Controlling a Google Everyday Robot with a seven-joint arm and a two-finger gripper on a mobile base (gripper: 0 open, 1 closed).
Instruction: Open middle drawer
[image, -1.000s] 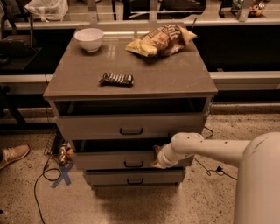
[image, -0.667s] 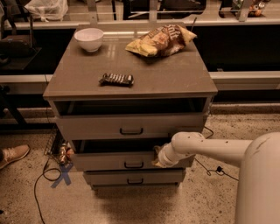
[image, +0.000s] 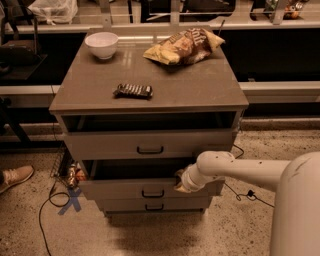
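The cabinet has three grey-brown drawers with dark bar handles. The middle drawer (image: 120, 190) stands partly pulled out, with a dark gap above its front. Its handle (image: 152, 193) is free. My gripper (image: 180, 183) is at the top edge of the middle drawer's front, right of the handle, on the end of my white arm (image: 235, 169), which reaches in from the right. The top drawer (image: 115, 145) is also partly open. The bottom drawer (image: 125, 204) is shut.
On the cabinet top (image: 200, 92) lie a white bowl (image: 101, 44), a chip bag (image: 184, 44) and a dark snack bar (image: 133, 90). A shoe (image: 16, 177), cables (image: 47, 210) and blue tape (image: 70, 200) are on the floor at the left. A cable (image: 245, 194) lies at the right.
The middle drawer's front has come out a little towards the camera, with my gripper hardly moving. Everything else is unchanged.
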